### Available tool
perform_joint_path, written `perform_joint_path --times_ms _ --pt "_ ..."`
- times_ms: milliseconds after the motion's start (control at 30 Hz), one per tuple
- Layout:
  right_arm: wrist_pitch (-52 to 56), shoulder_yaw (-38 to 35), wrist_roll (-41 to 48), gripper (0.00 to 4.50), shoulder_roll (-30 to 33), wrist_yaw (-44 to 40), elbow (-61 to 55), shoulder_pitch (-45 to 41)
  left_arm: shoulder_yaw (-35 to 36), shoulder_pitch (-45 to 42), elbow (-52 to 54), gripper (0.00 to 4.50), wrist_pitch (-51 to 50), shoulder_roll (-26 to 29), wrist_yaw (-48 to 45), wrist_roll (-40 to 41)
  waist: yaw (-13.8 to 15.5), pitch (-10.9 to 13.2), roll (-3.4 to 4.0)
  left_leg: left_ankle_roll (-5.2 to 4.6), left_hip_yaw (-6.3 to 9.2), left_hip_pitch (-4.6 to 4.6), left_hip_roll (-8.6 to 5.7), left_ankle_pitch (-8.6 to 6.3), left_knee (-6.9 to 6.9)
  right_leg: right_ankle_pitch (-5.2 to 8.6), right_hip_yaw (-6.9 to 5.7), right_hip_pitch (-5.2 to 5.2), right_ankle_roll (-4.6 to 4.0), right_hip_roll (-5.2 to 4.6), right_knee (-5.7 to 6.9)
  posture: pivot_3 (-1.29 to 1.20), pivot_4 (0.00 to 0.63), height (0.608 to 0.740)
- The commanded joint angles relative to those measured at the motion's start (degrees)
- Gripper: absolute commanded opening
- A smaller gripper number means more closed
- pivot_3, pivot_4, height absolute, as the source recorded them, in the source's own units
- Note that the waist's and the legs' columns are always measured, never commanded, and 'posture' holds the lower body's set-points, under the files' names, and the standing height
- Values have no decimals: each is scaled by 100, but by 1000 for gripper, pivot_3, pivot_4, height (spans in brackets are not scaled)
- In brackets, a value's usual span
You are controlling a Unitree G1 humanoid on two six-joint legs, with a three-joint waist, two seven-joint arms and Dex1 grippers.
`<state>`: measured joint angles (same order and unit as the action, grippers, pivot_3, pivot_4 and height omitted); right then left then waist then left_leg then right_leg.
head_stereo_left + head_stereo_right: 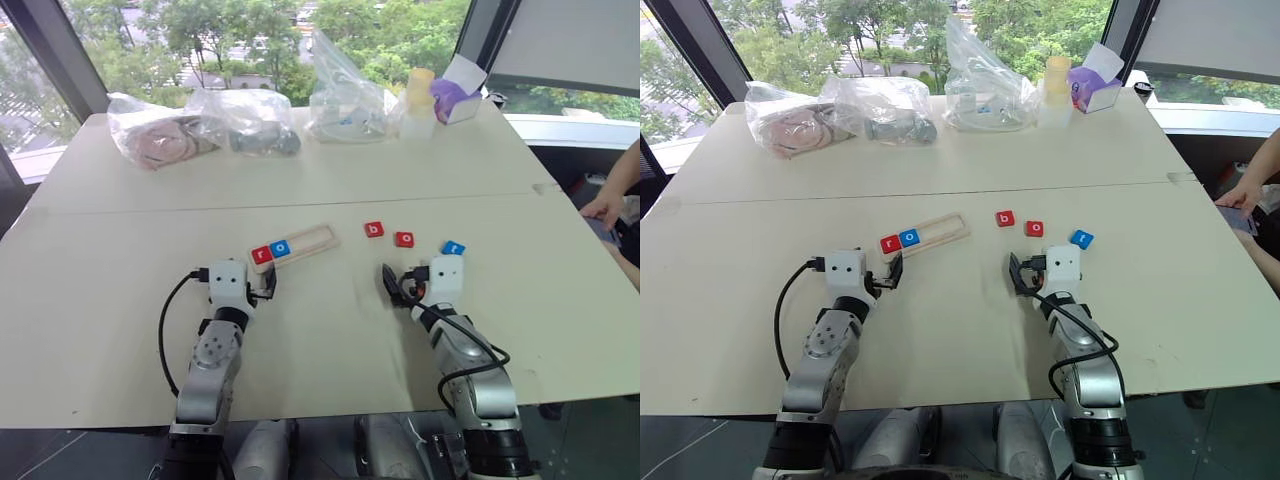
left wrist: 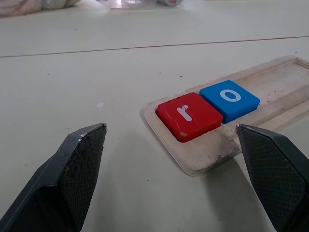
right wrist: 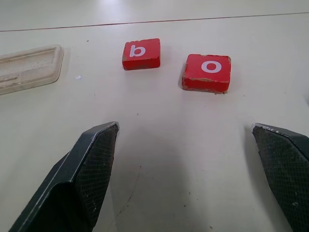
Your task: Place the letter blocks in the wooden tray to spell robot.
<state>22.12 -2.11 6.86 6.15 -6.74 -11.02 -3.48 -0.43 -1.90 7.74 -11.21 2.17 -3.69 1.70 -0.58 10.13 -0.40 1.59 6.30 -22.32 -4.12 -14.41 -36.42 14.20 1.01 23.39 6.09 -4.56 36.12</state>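
The wooden tray (image 1: 316, 238) lies slanted just ahead of my left gripper (image 1: 245, 285). A red "r" block (image 1: 262, 254) and a blue "o" block (image 1: 281, 248) sit side by side at its near end (image 2: 203, 159). The rest of its groove is bare. To the right, loose on the table, lie a red "b" block (image 1: 374, 229), a red "o" block (image 1: 404, 239) and a blue block (image 1: 453, 247). My right gripper (image 1: 420, 285) hovers just short of them. Both grippers are open and hold nothing.
Several clear plastic bags (image 1: 250, 120) line the table's far edge, beside a yellow-capped bottle (image 1: 418, 100) and a purple-and-white box (image 1: 455, 100). A person's hand (image 1: 608, 207) rests at the table's right edge. A seam (image 1: 300, 205) crosses the tabletop.
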Motion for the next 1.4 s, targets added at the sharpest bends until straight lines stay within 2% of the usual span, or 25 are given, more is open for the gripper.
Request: perform_joint_path --times_ms 33,1100,1267,1400 --pt "55 14 -32 4478 16 18 -62 74 -63 -43 78 4500 65 11 -51 -7 1 0 0 0 0 0 0 0 1 0 0 0 0 0 -1 0 150 740" --pt "7 154 -177 4478 112 -68 -147 70 -63 21 126 4500 125 48 -35 -16 1 0 0 0 0 0 0 0 4 0 0 1 1 0 -2 0 150 740" --pt "-57 218 -193 4478 474 -411 -276 10 13 -37 228 4500 74 258 -260 72 0 0 0 0 0 0 0 0 6 1 0 2 1 0 -3 0 150 740" --pt "93 157 101 4478 895 -1000 -404 -207 252 -320 276 4500 -145 649 -803 516 -2 3 0 0 -1 -2 0 0 6 1 -1 3 1 0 -2 0 150 740"
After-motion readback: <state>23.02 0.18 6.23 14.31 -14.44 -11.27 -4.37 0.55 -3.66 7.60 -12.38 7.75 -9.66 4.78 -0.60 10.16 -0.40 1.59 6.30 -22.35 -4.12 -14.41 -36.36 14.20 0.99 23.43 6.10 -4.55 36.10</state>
